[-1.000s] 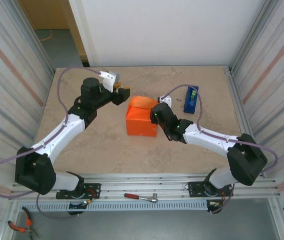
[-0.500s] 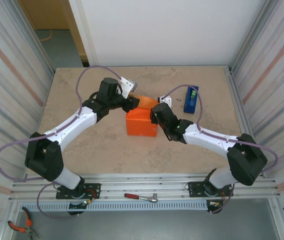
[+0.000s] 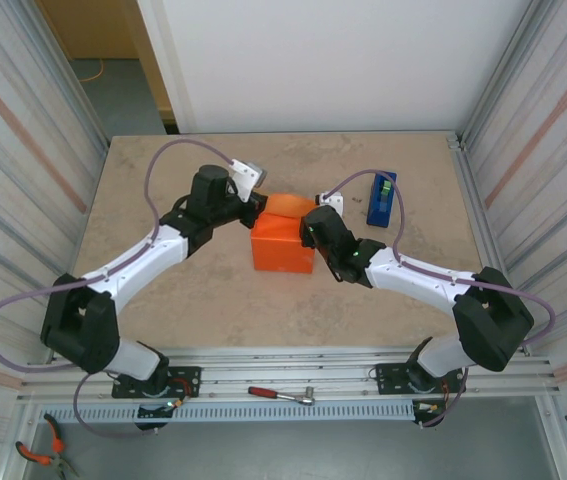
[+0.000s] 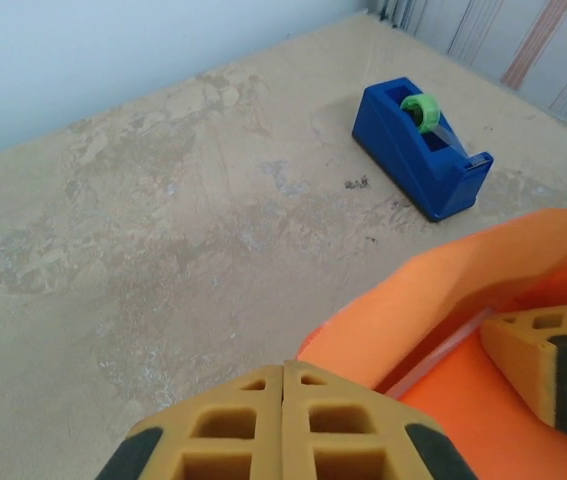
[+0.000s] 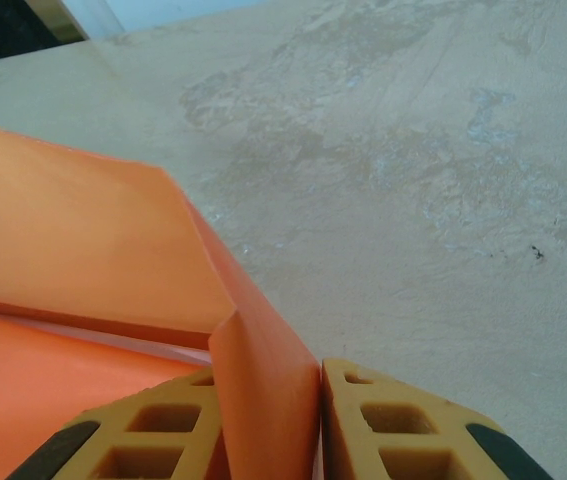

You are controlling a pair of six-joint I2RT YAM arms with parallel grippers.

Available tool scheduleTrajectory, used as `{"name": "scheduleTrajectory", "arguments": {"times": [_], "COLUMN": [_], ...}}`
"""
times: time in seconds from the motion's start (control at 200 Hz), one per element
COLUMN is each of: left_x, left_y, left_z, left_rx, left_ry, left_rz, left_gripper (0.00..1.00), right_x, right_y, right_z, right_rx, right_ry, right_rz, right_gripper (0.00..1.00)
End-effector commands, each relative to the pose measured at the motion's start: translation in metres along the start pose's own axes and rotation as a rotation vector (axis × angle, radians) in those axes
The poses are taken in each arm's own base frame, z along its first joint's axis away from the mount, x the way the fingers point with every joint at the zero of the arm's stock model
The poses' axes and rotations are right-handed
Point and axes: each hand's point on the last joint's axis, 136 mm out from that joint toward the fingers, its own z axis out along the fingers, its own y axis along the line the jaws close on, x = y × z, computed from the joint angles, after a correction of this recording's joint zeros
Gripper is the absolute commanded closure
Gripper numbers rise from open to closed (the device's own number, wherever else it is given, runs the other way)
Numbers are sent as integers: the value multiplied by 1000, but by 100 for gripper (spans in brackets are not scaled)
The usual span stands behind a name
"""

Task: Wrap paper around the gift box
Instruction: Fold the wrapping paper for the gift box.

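Orange paper (image 3: 283, 243) is folded up around the gift box, hiding it, in a block at the middle of the tabletop (image 3: 193, 290), with one flap raised at its far side. The right tool (image 5: 318, 400) pinches a fold of the paper. The left tool (image 4: 283, 405) is clenched, pads pressed together, just beside the raised flap.

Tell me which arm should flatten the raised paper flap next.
Probably left: the left gripper is shut and empty beside the paper, while the right gripper is pinching a fold.
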Motion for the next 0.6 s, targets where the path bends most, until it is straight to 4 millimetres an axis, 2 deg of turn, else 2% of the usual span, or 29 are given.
{"name": "scheduleTrajectory", "arguments": {"times": [0.0,0.1,0.14,0.175,0.225,0.341,0.461,0.591], "left_x": [-42,-45,-45,-46,-44,-34,-20,-3], "left_y": [-5,-2,-2,-2,1,11,17,8], "left_z": [-31,-43,-45,-47,-50,-63,-74,-72], "left_rx": [-16,-44,-43,-44,-64,-128,-169,-175], "left_ry": [-223,-270,-268,-276,-293,-345,-370,-360], "left_rz": [12,-8,-15,-23,-45,-106,-172,-199], "left_gripper": [100,100,96,88,68,49,44,40], "right_x": [46,46,46,46,46,47,46,47], "right_y": [-25,-25,-26,-25,-25,-25,-25,-25], "right_z": [4,4,4,4,5,5,5,4], "right_rx": [85,85,86,84,86,85,83,84], "right_ry": [139,140,140,141,142,145,145,147], "right_rz": [-69,-71,-70,-70,-70,-70,-69,-72], "right_gripper": [74,75,75,75,75,76,76,76]}}
